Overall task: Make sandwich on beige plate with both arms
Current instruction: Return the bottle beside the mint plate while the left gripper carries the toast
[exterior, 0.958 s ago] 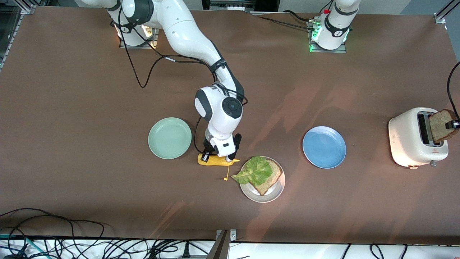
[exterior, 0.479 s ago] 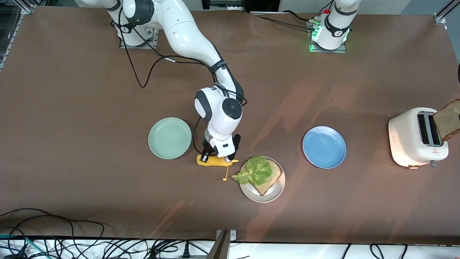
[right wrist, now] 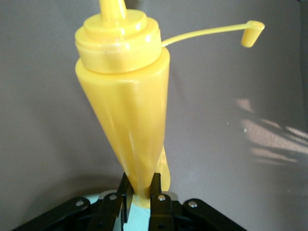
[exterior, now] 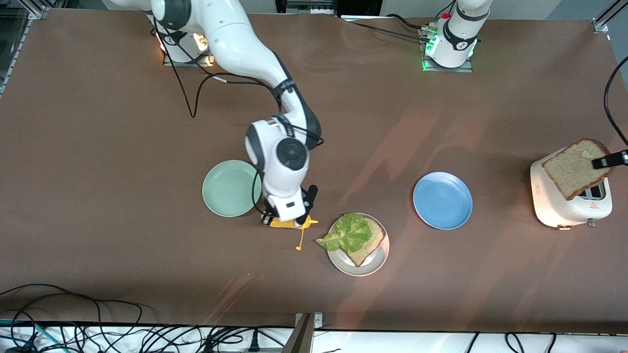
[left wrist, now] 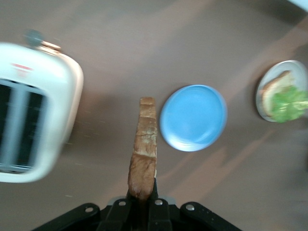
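The beige plate (exterior: 379, 259) holds one brown bread slice (exterior: 370, 243) with a green lettuce leaf (exterior: 347, 233) on top. My left gripper (exterior: 606, 161) is shut on a second bread slice (exterior: 573, 169), tilted in the air over the toaster. In the left wrist view this slice (left wrist: 144, 144) stands edge-on out of the gripper (left wrist: 143, 197), with the beige plate (left wrist: 261, 94) and lettuce (left wrist: 288, 103) farther off. My right gripper (exterior: 289, 220) is shut on a yellow mustard bottle (exterior: 279, 223) over the table between the mint-green and beige plates. The bottle (right wrist: 125, 110) fills the right wrist view, gripped at its base (right wrist: 140, 190), its cap hanging open.
A mint-green plate (exterior: 231, 188) lies beside the right gripper. A blue plate (exterior: 442, 200) sits between the beige plate and the white toaster (exterior: 564, 208), which stands at the left arm's end. Cables (exterior: 98, 318) run along the table's near edge.
The left gripper has lifted the bread slice out of the toaster slot and tipped it over the toaster. The right arm has shifted with the bottle toward the mint-green plate.
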You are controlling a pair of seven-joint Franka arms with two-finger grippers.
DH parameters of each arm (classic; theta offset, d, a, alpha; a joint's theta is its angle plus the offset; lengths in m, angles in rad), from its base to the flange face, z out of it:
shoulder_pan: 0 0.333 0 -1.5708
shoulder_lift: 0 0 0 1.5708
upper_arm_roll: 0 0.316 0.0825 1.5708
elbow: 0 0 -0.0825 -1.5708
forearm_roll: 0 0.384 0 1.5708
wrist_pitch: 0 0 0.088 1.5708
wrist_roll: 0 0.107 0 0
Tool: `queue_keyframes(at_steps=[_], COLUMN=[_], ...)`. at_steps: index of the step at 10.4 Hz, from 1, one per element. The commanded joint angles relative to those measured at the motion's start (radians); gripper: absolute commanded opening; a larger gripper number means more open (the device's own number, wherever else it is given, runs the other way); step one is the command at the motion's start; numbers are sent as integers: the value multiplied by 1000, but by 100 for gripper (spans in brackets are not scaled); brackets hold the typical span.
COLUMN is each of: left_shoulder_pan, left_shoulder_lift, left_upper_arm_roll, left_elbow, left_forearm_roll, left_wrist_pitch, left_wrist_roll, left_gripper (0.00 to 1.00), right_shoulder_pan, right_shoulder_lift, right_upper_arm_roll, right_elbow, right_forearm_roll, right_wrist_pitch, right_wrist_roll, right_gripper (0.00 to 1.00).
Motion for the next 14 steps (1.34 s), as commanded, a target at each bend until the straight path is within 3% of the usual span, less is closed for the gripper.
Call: queue_keyframes(at_steps=[1,3,5,7,11,14], left_shoulder_pan=[-60,-172,-280,-379,-564,-613], left_shoulder_lift=[13,65,140,227,346,398], left_upper_arm_roll=[-69,-66,-66,-66,-57,-54], left_elbow=[14,17,18,18,3,-3], left_forearm_roll=[-76,-138,-172,-175,-170,-163], left_wrist_pitch=[-11,79,266,439,849,877], left_wrist_roll=[-214,-348,-495,-577,-681,-679], left_gripper=[0,0,0,0,0,0], right_shoulder_pan=[-136,-336,-518,-599,-872,-998], right_shoulder_lift=[-227,-331,-369,-372,-354,-289], right_upper_arm_roll=[202,406,555,600,740,762], right_elbow=[-186,-275,-317,-311,-319,-317], right_forearm_roll=[2,0,5,34,65,98], right_wrist_pitch=[-10,-10,-39,-96,-171,-223], right_wrist_roll=[-86,-160,-285,-399,-726,-1003], right_gripper=[0,0,0,0,0,0])
